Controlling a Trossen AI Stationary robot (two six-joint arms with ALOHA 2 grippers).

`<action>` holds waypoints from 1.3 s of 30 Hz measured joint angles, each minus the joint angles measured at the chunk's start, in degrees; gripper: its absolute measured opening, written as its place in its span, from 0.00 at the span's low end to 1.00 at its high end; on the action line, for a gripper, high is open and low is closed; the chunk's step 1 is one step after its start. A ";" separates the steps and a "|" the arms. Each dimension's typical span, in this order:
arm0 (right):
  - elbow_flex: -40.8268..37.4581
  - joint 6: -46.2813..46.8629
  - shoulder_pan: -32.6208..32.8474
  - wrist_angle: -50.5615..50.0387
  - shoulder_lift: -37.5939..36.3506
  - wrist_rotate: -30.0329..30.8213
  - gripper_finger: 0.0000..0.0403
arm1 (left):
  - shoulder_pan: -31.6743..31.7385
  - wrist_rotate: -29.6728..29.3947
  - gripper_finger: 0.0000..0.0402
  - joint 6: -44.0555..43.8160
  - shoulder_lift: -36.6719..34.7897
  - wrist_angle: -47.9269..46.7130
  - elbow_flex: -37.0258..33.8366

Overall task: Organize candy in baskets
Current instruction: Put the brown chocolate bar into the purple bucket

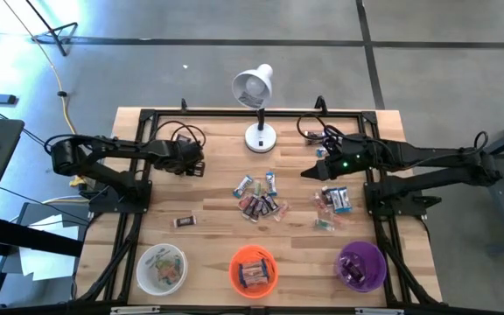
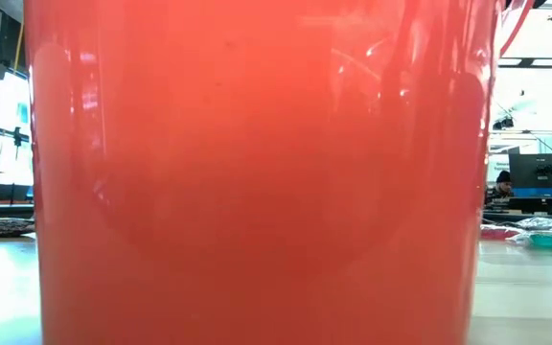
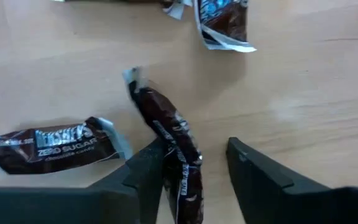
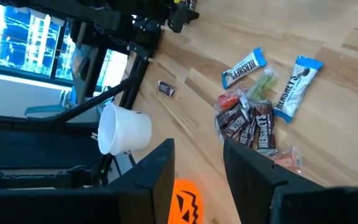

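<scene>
Light, crinkly and likely slippery, the dark brown candy point(image 3: 166, 124) lies inside the left gripper's point(image 3: 194, 146) spread fingers, 1 touching it, best pinched across its firm middle; the right gripper point(image 4: 197, 149), spread and empty, hovers beside the desk lamp point(image 1: 259, 136).

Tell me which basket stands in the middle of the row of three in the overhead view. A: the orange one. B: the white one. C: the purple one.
A: the orange basket sits between the white basket on the left arm's side and the purple basket on the right arm's side.
</scene>
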 joint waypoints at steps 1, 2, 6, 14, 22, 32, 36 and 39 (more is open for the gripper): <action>0.00 -0.42 -0.15 -0.02 0.00 0.00 0.33 | -0.17 -0.01 0.35 0.47 0.07 0.56 -0.01; 0.00 -0.77 -0.30 -0.04 0.00 0.00 0.33 | -0.36 -0.05 0.31 1.05 -0.02 1.35 -0.09; 0.00 -0.97 -1.21 -0.26 0.00 0.01 0.33 | -1.19 0.43 0.08 1.33 -1.85 4.38 -0.42; 0.00 -0.85 -2.29 0.74 0.23 0.04 0.33 | -3.32 7.32 0.04 3.39 -8.28 6.01 1.78; 0.00 -0.55 -1.57 13.78 8.90 0.13 0.33 | -9.50 8.05 0.01 12.32 -16.71 18.24 11.69; 0.02 -4.83 -1.57 52.06 23.77 4.45 0.33 | -10.77 8.10 0.01 17.85 -17.44 22.29 19.54; 0.00 -4.43 -1.56 57.82 28.14 6.55 0.33 | -11.97 8.08 0.01 18.83 -17.04 24.76 20.76; 0.02 -4.43 -1.42 61.97 31.00 8.11 0.33 | -13.27 8.13 0.01 18.79 -15.74 27.53 20.76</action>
